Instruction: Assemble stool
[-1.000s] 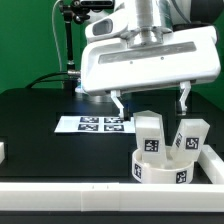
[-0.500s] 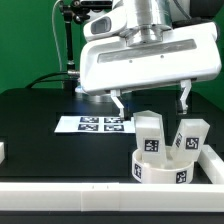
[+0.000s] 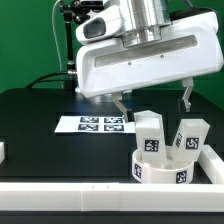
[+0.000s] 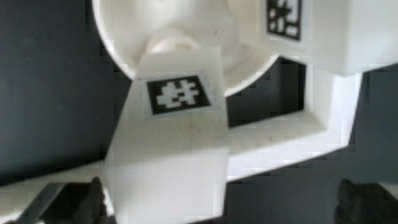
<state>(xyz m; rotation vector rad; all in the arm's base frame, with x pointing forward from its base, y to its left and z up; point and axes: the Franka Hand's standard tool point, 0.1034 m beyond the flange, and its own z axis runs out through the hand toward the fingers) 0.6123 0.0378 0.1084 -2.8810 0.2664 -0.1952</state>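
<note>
A bright green wall point(image 3: 30, 40) stands behind a black worktop point(image 3: 40, 110). White rails point(image 3: 60, 189) run along its edge.

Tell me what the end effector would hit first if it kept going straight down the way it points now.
Probably the upright stool leg standing in the round seat. The open end effector hangs right above it, and the wrist view shows that leg between the fingers, so they may straddle it. Depth is uncertain.

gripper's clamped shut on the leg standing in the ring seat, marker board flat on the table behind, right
Not quite: the gripper is open, its fingers spread above the leg without touching it, as the exterior view shows. The leg does stand in the ring seat, with the marker board flat behind.
</note>
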